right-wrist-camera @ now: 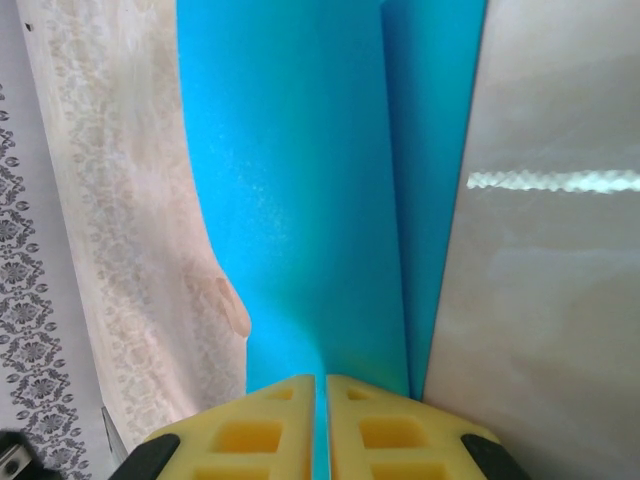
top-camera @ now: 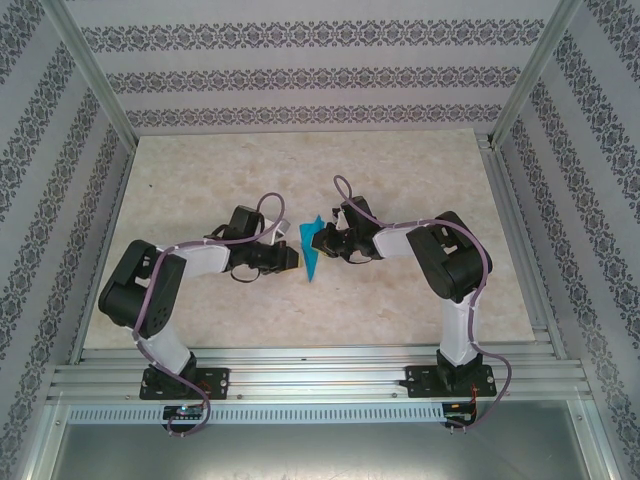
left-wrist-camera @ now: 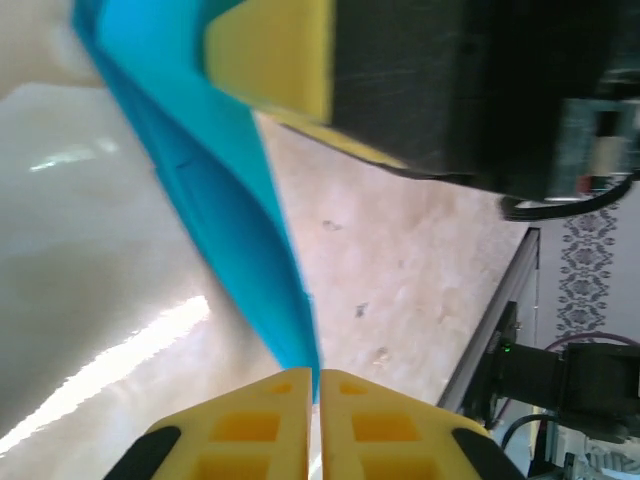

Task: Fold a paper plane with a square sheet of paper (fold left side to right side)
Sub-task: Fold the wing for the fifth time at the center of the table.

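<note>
Yellow left gripper (left-wrist-camera: 318, 388) at nine, empty; right gripper (right-wrist-camera: 322, 388) at three o'clock, pinching thin blue square sheet of paper (top-camera: 313, 254), keeping fold up.

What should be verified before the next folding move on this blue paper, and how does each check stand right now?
1. Grip of the left pincer on the blue paper: none, nearly shut just left of it.
2. Grip of the right pincer: ok, shut on the paper's edge.
3. Pincers apart, paper spanning between them: no, only the right one is at it.
4. Paper untorn where visible: ok.
5. Folded layers lined up edge to edge: cannot tell.
6. Paper lifted off the table: cannot tell.
</note>
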Robot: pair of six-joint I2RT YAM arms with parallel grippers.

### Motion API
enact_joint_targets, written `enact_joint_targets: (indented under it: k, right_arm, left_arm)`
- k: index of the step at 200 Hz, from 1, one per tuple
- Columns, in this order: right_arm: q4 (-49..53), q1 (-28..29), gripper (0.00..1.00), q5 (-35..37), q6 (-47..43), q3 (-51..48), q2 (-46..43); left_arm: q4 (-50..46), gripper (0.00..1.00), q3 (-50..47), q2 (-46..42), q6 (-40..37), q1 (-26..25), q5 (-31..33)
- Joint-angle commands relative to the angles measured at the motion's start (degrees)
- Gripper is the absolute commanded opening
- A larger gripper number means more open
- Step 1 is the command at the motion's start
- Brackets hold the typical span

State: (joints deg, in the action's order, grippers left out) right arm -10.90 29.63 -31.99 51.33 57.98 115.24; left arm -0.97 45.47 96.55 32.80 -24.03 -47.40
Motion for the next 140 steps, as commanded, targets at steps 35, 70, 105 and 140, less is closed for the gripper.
enact_joint_targets:
  k: [35, 70, 105, 140]
  right_arm:
    - [2.1, 0.0, 0.12, 3.5, -1.5, 0.1, 0.7]
    - [1.8, 0.0, 0.12, 3.4, -1.3, 0.0, 0.7]
    - [2.0, 0.2, 0.12, 3.2, -1.3, 0.3, 0.6]
    - [2.5, 0.3, 0.12, 3.2, -1.5, 0.6, 0.2]
  left_arm:
    - [5.3, 0.1, 3.4, 3.3, 3.8, -6.5, 2.8]
    - [4.9, 0.1, 4.8, 7.1, 3.1, -6.6, 6.2]
    - [3.4, 0.1, 4.9, 9.2, 1.8, -6.7, 10.8]
    - [0.7, 0.1, 4.0, 10.8, 0.3, -7.3, 14.4]
